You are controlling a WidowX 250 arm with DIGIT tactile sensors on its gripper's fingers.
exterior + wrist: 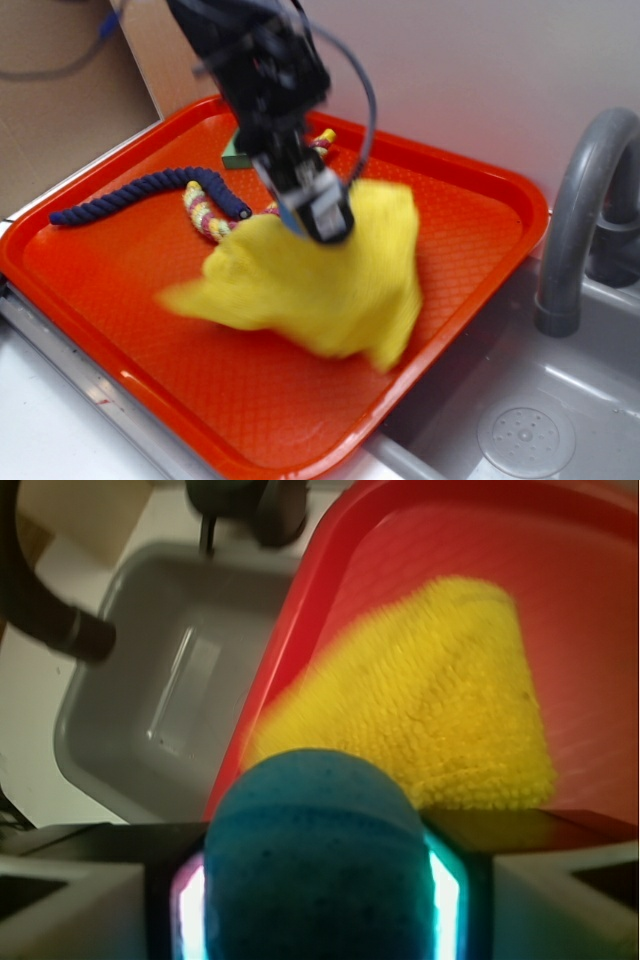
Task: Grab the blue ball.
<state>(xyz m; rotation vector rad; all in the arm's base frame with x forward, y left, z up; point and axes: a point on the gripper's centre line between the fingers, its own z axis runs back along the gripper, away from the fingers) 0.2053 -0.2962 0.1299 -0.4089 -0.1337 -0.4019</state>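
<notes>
The blue ball (315, 850), light blue with a dimpled surface and a seam groove, fills the gap between my two fingers in the wrist view. My gripper (315, 885) is shut on it, one finger pressing each side. In the exterior view my gripper (322, 218) is blurred and sits over the yellow cloth (320, 275) on the red tray (470, 210). The ball is mostly hidden by the gripper body there. The wrist view shows the cloth (440, 690) lying below and ahead of the ball.
A dark navy rope (130, 195) and a red-yellow striped rope (205, 215) lie at the tray's back left, near a green block (235, 155). A grey sink (520, 420) with a grey faucet (575, 200) lies right of the tray; the sink also shows in the wrist view (160, 700).
</notes>
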